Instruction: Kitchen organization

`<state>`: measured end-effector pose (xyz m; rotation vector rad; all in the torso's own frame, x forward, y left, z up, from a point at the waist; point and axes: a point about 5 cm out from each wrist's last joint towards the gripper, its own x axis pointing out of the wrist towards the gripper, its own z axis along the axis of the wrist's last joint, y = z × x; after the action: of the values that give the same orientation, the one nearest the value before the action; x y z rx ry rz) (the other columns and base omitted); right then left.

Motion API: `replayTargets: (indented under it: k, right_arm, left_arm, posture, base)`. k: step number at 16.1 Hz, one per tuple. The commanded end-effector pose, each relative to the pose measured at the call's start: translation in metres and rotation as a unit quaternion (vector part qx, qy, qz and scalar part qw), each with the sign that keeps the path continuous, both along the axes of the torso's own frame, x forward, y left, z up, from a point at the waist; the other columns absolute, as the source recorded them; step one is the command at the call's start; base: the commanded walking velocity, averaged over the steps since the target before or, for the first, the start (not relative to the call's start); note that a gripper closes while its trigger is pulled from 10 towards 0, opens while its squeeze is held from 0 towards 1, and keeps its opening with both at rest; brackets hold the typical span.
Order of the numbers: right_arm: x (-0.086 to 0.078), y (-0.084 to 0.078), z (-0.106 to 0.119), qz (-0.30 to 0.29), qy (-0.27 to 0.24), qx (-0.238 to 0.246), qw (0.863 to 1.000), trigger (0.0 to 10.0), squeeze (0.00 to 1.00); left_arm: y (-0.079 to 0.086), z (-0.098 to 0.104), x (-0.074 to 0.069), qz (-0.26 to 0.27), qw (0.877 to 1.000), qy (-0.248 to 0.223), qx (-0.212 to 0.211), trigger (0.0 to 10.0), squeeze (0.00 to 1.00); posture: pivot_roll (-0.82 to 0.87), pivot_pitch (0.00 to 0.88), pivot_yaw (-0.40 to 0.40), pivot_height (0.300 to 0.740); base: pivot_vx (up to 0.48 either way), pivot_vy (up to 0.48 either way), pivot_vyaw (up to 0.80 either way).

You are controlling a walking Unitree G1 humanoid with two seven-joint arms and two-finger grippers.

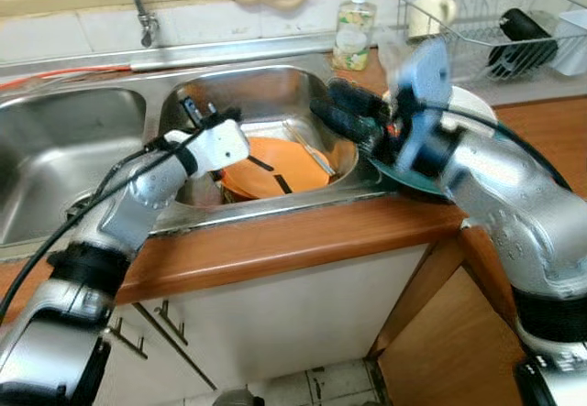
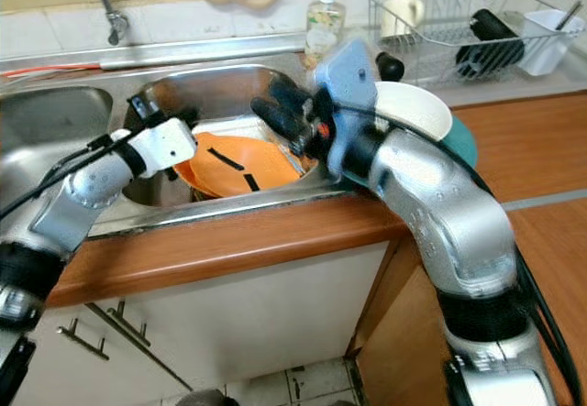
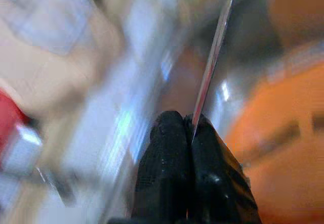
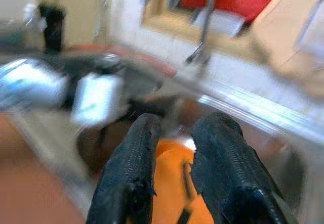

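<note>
Over the stainless steel sink basin [image 1: 275, 90], my left end effector [image 3: 191, 128] is pressed together on a thin silver metal utensil [image 3: 212, 62], just beside the round orange plate [image 1: 275, 170] lying in the basin. My right end effector [image 4: 174, 133] hangs above the basin's right side with its fingers spread and nothing between them. A white bowl [image 2: 417, 108] on a teal plate [image 2: 463, 140] sits on the wooden table [image 1: 275, 241] behind my right arm, near the wire dish rack [image 1: 486, 21] and clear soap bottle [image 1: 353, 30].
</note>
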<state>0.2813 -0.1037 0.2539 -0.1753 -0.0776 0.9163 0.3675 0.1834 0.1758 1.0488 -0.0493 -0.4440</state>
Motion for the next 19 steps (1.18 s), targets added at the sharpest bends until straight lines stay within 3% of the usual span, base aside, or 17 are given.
replayTargets:
  k: [1, 2, 3, 4, 6, 7, 15, 16, 17, 19]
  right_arm:
    - [-0.01, 0.007, -0.005, 0.033, 0.018, -0.014, 0.999, 10.0, 0.0]
    - [-0.014, 0.009, -0.01, 0.046, 0.025, -0.026, 0.998, 10.0, 0.0]
    - [-0.017, 0.01, -0.015, 0.057, 0.031, -0.042, 0.997, 10.0, 0.0]
    - [-0.02, 0.012, -0.019, 0.062, 0.035, -0.054, 0.996, 10.0, 0.0]
    - [-0.021, 0.012, -0.02, 0.06, 0.037, -0.06, 0.996, 10.0, 0.0]
    - [-0.021, 0.011, -0.02, 0.054, 0.037, -0.06, 0.996, 10.0, 0.0]
    - [-0.018, 0.003, -0.016, 0.018, 0.029, -0.061, 0.998, 10.0, 0.0]
    - [-0.015, 0.001, -0.014, 0.005, 0.024, -0.056, 0.998, 10.0, 0.0]
    - [-0.009, -0.004, -0.008, -0.023, 0.011, -0.04, 0.999, 10.0, 0.0]
    - [-0.001, -0.011, 0.0, -0.075, -0.005, -0.013, 0.997, 10.0, 0.0]
  left_arm:
    - [0.008, -0.016, 0.005, 0.03, 0.997, 0.075, 0.016, 0.0, 0.0]
    - [0.008, -0.019, 0.008, 0.043, 0.995, 0.093, 0.016, 2.2, 0.0]
    - [0.008, -0.023, 0.011, 0.049, 0.99, 0.129, 0.016, 10.0, 0.0]
    - [0.008, -0.028, 0.012, 0.059, 0.982, 0.178, 0.008, 10.0, 0.0]
    - [0.007, -0.032, 0.013, 0.062, 0.973, 0.223, 0.003, 10.0, 0.0]
    - [0.004, -0.033, 0.013, 0.057, 0.967, 0.25, 0.001, 10.0, 1.0]
    - [-0.001, -0.034, 0.013, 0.044, 0.96, 0.276, -0.024, 10.0, 1.0]
    - [-0.001, -0.032, 0.014, 0.043, 0.962, 0.268, -0.041, 10.0, 1.0]
    - [-0.004, -0.022, 0.017, 0.036, 0.966, 0.238, -0.098, 10.0, 1.0]
    - [-0.009, -0.015, 0.017, 0.013, 0.961, 0.217, -0.169, 10.0, 1.0]
  posture:
    - [-0.01, 0.0, 0.07, 0.74]
    - [-0.01, 0.0, 0.069, 0.74]
    - [-0.02, 0.0, 0.069, 0.74]
    - [-0.03, 0.0, 0.075, 0.74]
    - [-0.04, 0.0, 0.085, 0.74]
    - [-0.05, 0.0, 0.093, 0.74]
    - [-0.05, 0.0, 0.095, 0.74]
    - [-0.05, 0.0, 0.095, 0.74]
    - [-0.05, 0.0, 0.095, 0.74]
    - [-0.05, 0.0, 0.091, 0.74]
  base:
    - [0.0, 0.0, 0.0]
    - [0.0, 0.0, 0.0]
    - [0.0, 0.0, 0.0]
    - [0.0, 0.0, 0.0]
    - [0.0, 0.0, 0.0]
    - [0.0, 0.0, 0.0]
    - [0.0, 0.0, 0.0]
    - [0.0, 0.0, 0.0]
    - [0.0, 0.0, 0.0]
    - [0.0, 0.0, 0.0]
